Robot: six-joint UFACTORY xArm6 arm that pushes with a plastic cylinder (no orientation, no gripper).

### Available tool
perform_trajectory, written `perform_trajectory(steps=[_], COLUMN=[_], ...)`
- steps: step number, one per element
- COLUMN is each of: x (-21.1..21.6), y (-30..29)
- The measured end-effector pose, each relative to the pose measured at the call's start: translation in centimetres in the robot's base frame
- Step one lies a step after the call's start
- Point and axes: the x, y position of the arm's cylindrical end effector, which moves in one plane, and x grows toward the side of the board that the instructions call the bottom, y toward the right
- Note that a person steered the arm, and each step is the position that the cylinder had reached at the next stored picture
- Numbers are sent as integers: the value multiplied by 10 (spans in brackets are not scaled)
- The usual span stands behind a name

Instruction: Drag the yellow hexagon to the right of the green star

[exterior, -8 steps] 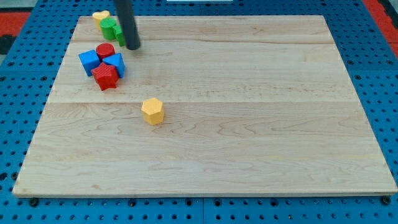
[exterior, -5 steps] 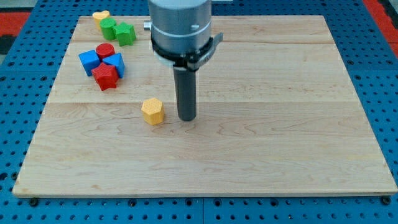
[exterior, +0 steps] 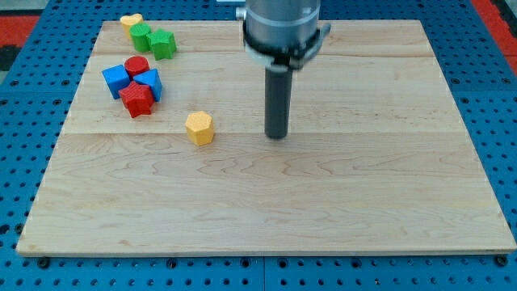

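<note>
Camera view: my tip [exterior: 277, 136] is on the board, right of the yellow hexagon [exterior: 199, 128], not touching. The green star [exterior: 163, 43] sits near the top-left corner. No claw here.

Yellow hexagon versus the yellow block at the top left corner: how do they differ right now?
The yellow hexagon is six-sided; the yellow block looks heart-shaped. The hexagon stands alone mid-board, left of my tip and apart from it; the yellow block sits at the board's top-left edge against a green block. Both share the same yellow and similar size.
</note>
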Motion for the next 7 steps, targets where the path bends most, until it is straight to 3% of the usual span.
perform_trajectory(steps=[1,2,3,4,5,6,7], x=[23,-41,-93,-111,-92,-114,-144], y=[-89,-103,-100,-76,-33,-5,-46])
